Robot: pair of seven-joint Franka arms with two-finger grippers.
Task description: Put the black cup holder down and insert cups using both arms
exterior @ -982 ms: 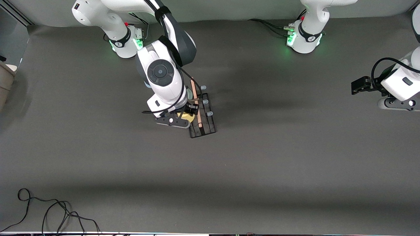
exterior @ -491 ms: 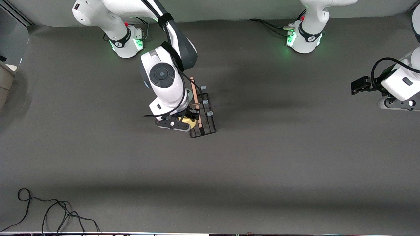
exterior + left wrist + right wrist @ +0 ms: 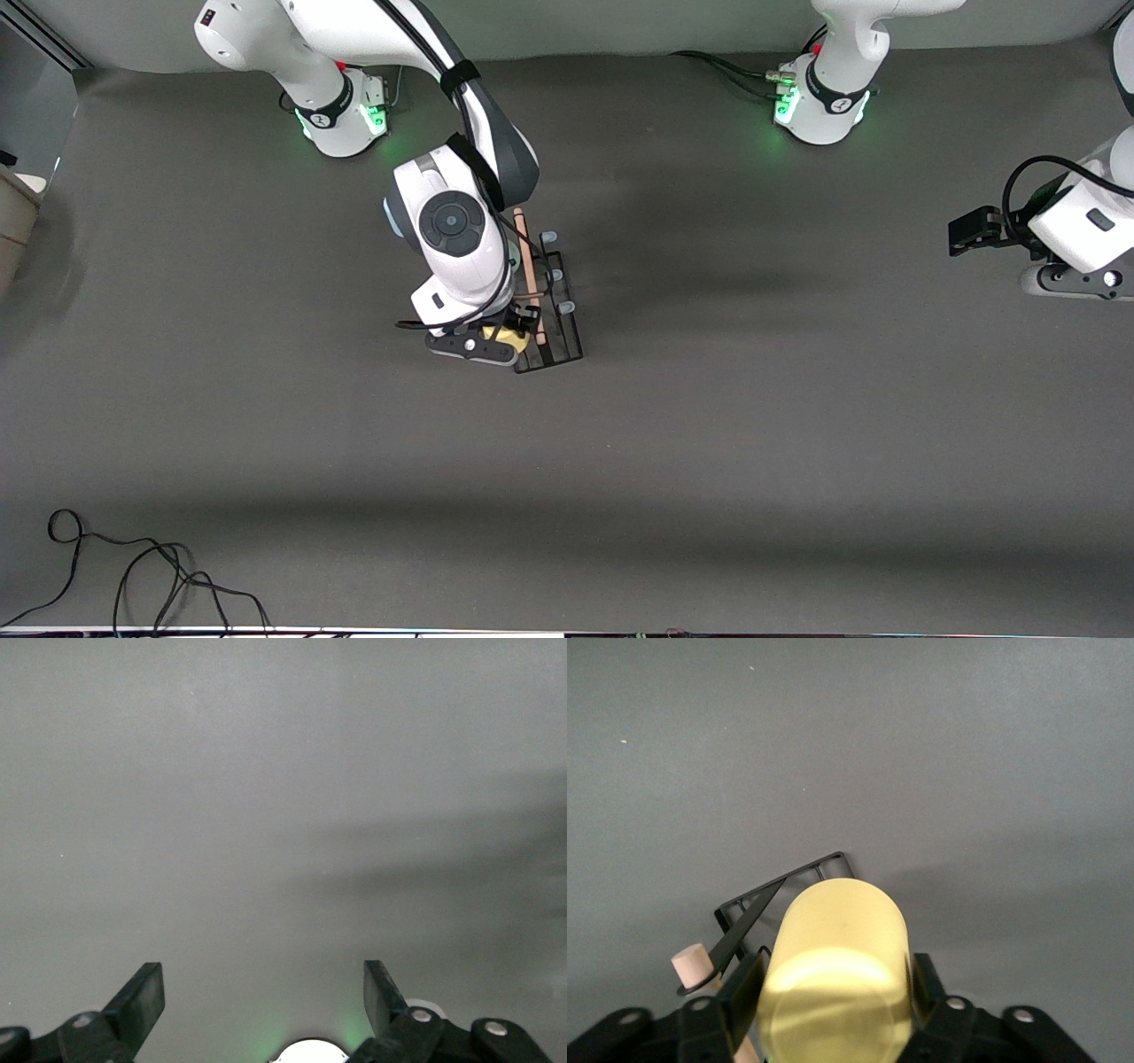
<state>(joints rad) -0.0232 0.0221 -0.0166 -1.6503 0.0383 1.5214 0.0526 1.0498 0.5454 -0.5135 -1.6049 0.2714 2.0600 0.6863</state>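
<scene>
You've got the cup holder (image 3: 549, 306) sitting on the table (image 3: 709, 443) toward the right arm's end, closer to the bases than to the front camera. The right gripper (image 3: 507, 335) is over the holder's camera-side end with a cup (image 3: 837, 970) between its fingers (image 3: 741, 992), bottom up I think. Pegs (image 3: 556, 276) line the side facing the left arm's end. The left gripper (image 3: 264, 997) waits well apart at its own end.
</scene>
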